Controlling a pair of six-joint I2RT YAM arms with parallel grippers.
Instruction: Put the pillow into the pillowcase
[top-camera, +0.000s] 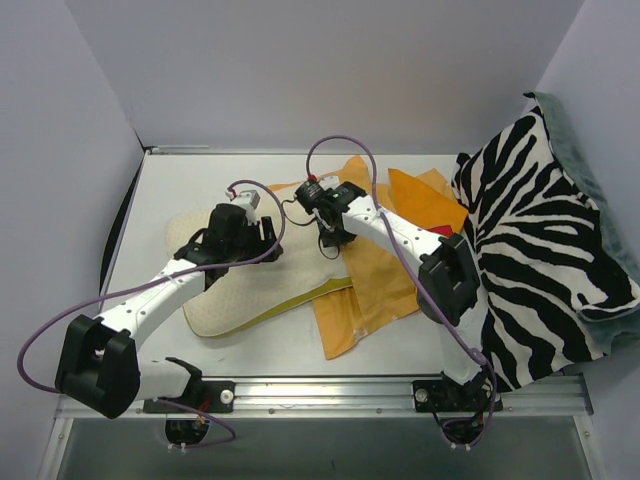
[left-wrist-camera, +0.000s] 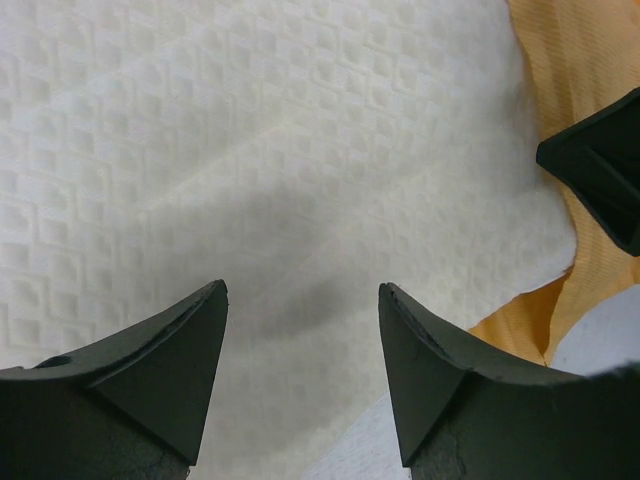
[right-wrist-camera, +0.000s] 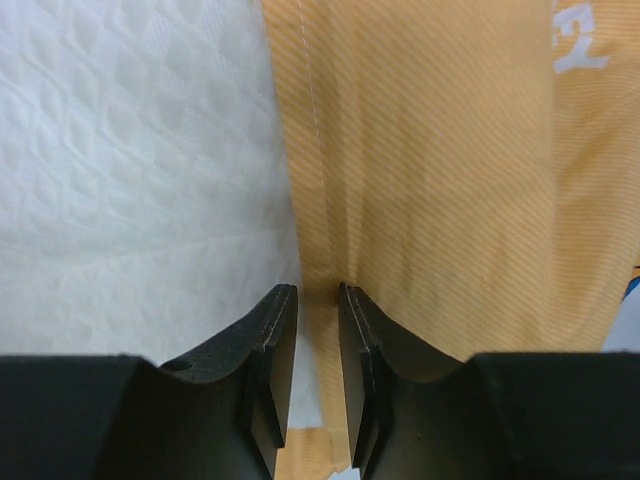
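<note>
Pillow (top-camera: 258, 292) lies flat on the tabletop (top-camera: 275, 352), left of centre, bumpy cream face up, and nearly all of it shows outside the case. Its long axis runs roughly left to right, with the right end butting against the pillowcase (top-camera: 366, 310). The pillowcase is crumpled orange, to the right of the pillow and reaching toward the far right. My left hand (left-wrist-camera: 303, 290) hovers over the pillow's right part with its fingers spread wide, nothing between them, only textured fabric below. My right hand (right-wrist-camera: 317, 292) sits on the line where cream meets orange. Its fingers are closed to a thin slit and an orange fold runs into the gap, but there is no pinch on the pillowcase's edge yet. The left hand is the nearer one to the pillow and the right is nearer to the case. Key relation: the case mouth lies right of the pillow, in line with its long axis, so I judge the pillow has to travel rightward, end first, while the right hand lifts the edge. The step looks early. A zebra-striped cushion (top-camera: 545, 250) is at the far right, well apart from both hands.
</note>
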